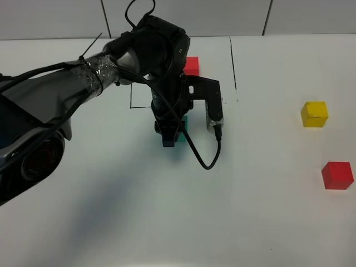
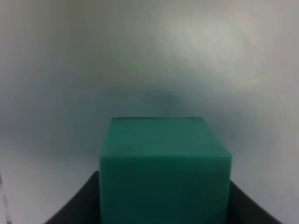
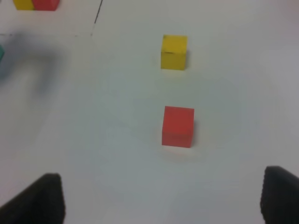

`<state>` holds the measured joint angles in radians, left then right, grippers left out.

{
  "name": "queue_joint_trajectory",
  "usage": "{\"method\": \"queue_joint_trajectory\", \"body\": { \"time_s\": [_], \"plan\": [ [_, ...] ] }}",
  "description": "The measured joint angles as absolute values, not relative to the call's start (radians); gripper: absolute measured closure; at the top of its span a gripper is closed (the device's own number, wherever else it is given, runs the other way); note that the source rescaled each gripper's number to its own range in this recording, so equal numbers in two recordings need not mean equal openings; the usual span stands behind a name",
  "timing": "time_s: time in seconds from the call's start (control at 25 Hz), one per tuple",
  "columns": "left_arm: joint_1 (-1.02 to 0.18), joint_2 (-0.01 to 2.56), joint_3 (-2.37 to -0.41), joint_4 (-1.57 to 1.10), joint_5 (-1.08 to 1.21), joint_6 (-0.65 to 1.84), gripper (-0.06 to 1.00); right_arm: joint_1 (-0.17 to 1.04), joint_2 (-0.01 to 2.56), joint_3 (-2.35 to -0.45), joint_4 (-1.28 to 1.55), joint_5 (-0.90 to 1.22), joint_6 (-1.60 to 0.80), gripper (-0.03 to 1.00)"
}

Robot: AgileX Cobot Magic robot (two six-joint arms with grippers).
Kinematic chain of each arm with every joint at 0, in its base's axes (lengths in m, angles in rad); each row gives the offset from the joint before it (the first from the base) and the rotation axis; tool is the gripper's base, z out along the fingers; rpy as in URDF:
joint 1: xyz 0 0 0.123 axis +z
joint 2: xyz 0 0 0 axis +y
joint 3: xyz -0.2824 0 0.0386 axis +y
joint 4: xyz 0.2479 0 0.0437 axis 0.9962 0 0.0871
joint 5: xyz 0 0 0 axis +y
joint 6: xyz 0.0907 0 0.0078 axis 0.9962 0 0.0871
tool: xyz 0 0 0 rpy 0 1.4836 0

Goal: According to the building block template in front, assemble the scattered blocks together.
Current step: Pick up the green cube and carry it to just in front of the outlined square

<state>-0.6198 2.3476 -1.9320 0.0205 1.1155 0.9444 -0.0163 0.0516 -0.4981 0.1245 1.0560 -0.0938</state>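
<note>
My left gripper (image 1: pixel 170 132) reaches to the table's middle and is shut on the teal block (image 1: pixel 183 128), which fills the left wrist view (image 2: pixel 164 168) between the dark fingers (image 2: pixel 74 210). Just behind it lies the building block template. The arm hides most of it, leaving its red cube (image 1: pixel 191 65) and parts of the black outline (image 1: pixel 131 103) in sight. The loose yellow block (image 1: pixel 314 114) and red block (image 1: pixel 337 175) sit apart at the right. My right gripper (image 3: pixel 163 200) hangs open above the table near the red block (image 3: pixel 178 126) and the yellow block (image 3: pixel 174 52).
A thin black line (image 1: pixel 233 64) runs front to back right of the template. The left arm's cable (image 1: pixel 203 158) loops down above the white table beside the gripper. The template's yellow and red cubes (image 3: pixel 35 3) show at the edge of the right wrist view.
</note>
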Motion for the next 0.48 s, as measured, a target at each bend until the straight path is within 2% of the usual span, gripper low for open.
{"method": "queue_joint_trajectory", "body": {
  "time_s": [0.48],
  "plan": [
    [-0.620,2.370,-1.932,0.021,1.095,0.944,0.93,-0.016,0.052,-0.498,0.125,1.056,-0.094,0.18]
  ]
}}
